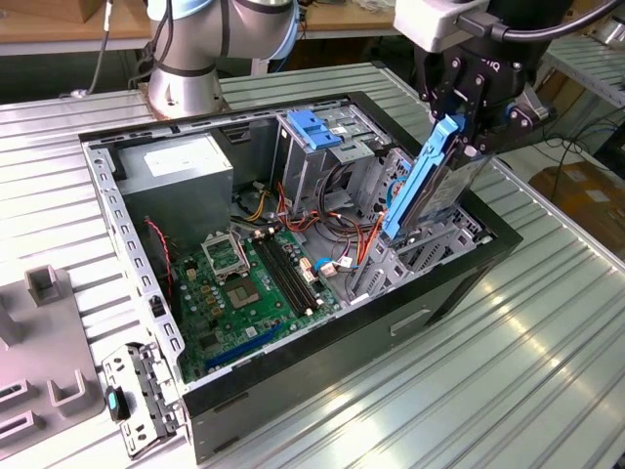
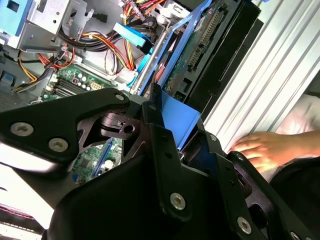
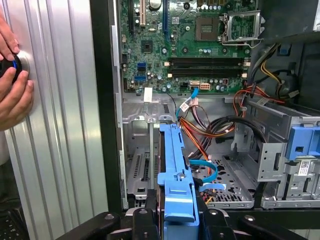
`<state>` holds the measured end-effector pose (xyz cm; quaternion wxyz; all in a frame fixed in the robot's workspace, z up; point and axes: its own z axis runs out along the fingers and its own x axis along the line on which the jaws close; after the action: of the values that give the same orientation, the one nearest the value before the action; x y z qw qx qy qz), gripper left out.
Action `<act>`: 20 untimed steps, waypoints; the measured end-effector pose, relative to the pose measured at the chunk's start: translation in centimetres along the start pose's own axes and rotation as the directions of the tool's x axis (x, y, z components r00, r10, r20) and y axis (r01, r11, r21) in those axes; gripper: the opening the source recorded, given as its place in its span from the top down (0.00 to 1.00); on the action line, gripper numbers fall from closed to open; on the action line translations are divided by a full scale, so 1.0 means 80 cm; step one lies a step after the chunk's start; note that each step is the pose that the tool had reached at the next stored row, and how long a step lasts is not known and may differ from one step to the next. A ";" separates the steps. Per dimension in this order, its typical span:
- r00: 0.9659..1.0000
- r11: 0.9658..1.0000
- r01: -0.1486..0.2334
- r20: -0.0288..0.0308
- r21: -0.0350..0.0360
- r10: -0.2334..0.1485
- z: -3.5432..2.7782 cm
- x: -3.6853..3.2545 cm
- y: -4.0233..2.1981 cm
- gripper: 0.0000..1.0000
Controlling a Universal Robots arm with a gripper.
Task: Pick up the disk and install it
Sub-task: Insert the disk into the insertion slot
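Disk (image 1: 437, 181), dark flat metal hard drive w/ blue plastic side rails, hangs tilted over grey metal drive bay (image 1: 439, 246) in open black PC case (image 1: 322, 366), black gripper (image 1: 465, 125) clamped on its upper end: install step in hand, likely needs rails squared to bay, w/ orange-red cable bundle (image 1: 369, 239) crowding just beside & person's hand (image 2: 262, 150) outside case.

free: bay floor (image 3: 142, 172) between disk (image 3: 176, 170) and case wall (image 3: 105, 100) | blocked: cables (image 3: 215, 125), drive cage (image 3: 295, 150) | hand (image 3: 12, 95) on table (image 3: 65, 125)
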<state>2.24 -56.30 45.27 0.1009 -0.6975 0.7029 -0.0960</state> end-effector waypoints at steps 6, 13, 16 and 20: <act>1.000 1.000 0.003 0.001 0.015 -0.003 0.0023 0.0011 0.0013 0.63; 1.000 1.000 0.008 0.002 0.025 -0.008 0.0049 0.0053 0.0106 0.63; 1.000 1.000 0.008 0.002 0.025 -0.008 0.0066 0.0052 0.0114 0.63; 1.000 1.000 0.009 0.001 0.025 -0.009 0.0082 0.0021 0.0118 0.63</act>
<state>1.51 -56.45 44.38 0.1095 -0.6993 0.6986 -0.1048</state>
